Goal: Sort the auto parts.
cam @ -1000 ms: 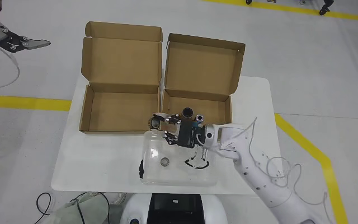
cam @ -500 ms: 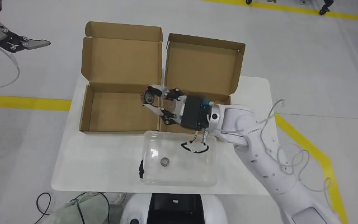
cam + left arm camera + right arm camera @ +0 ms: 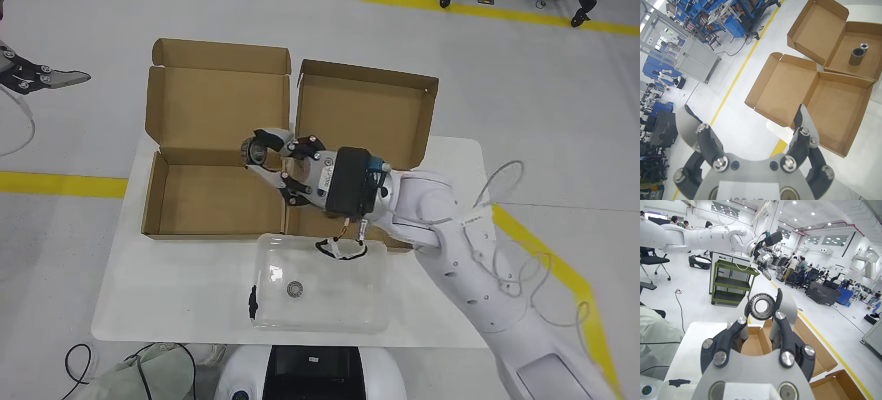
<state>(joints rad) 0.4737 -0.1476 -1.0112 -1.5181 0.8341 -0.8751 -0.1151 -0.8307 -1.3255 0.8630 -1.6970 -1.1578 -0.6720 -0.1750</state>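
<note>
My right gripper [image 3: 262, 153] is shut on a silver bearing ring [image 3: 258, 150], held in the air over the back of the left cardboard box [image 3: 215, 200]. In the right wrist view the bearing [image 3: 762, 306] sits clamped between the two black pads. The right cardboard box [image 3: 846, 49] holds a dark cylinder [image 3: 856, 56] and a small silver bushing [image 3: 864, 45]. My left gripper [image 3: 743, 109] is open and holds nothing; it hangs off the table's far left [image 3: 35, 70], above the floor.
A clear plastic tray [image 3: 375, 300] at the table's front holds a small bearing [image 3: 294, 289] and a black piece [image 3: 252, 300] at its left rim. Both boxes have upright open lids. White tabletop [image 3: 130, 290] lies bare at the left.
My right gripper has carried the bearing from above the clear tray back and to the left, to over the left box. The left arm has not moved.
</note>
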